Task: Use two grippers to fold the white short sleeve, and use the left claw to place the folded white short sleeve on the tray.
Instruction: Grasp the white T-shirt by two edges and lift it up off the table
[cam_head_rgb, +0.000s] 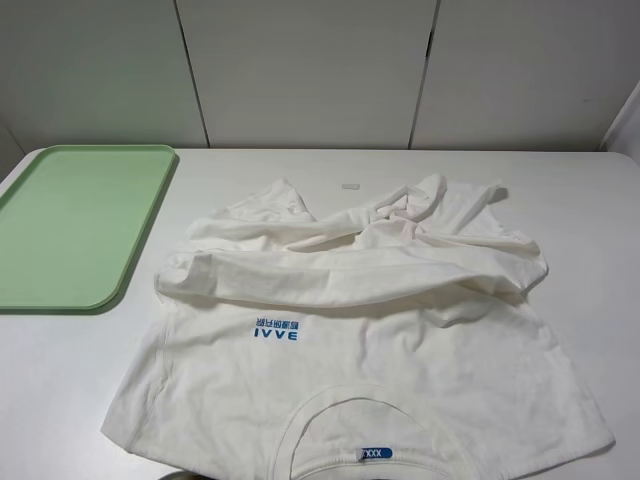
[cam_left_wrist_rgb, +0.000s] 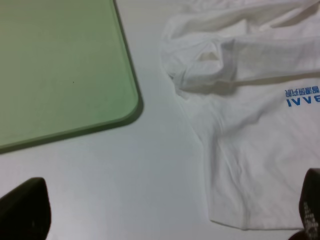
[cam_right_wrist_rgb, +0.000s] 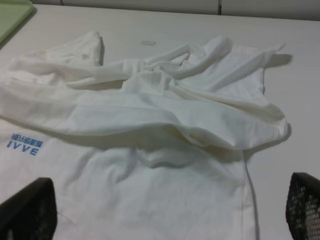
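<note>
The white short sleeve (cam_head_rgb: 370, 330) lies on the white table, collar and blue neck label (cam_head_rgb: 374, 453) at the near edge. Its far part is folded back toward the middle in a rumpled band (cam_head_rgb: 350, 262) above the blue "IVVE" print (cam_head_rgb: 275, 331). The pale-green tray (cam_head_rgb: 70, 225) lies empty at the left, apart from the shirt. Neither arm shows in the exterior high view. My left gripper (cam_left_wrist_rgb: 165, 220) is open, hovering over the shirt's left edge (cam_left_wrist_rgb: 240, 165) near the tray's corner (cam_left_wrist_rgb: 125, 107). My right gripper (cam_right_wrist_rgb: 165, 215) is open above the shirt's right half (cam_right_wrist_rgb: 165, 130).
A small white tag-like scrap (cam_head_rgb: 350, 185) lies on the table beyond the shirt; it also shows in the right wrist view (cam_right_wrist_rgb: 148, 43). White wall panels (cam_head_rgb: 300, 70) stand behind the table's far edge.
</note>
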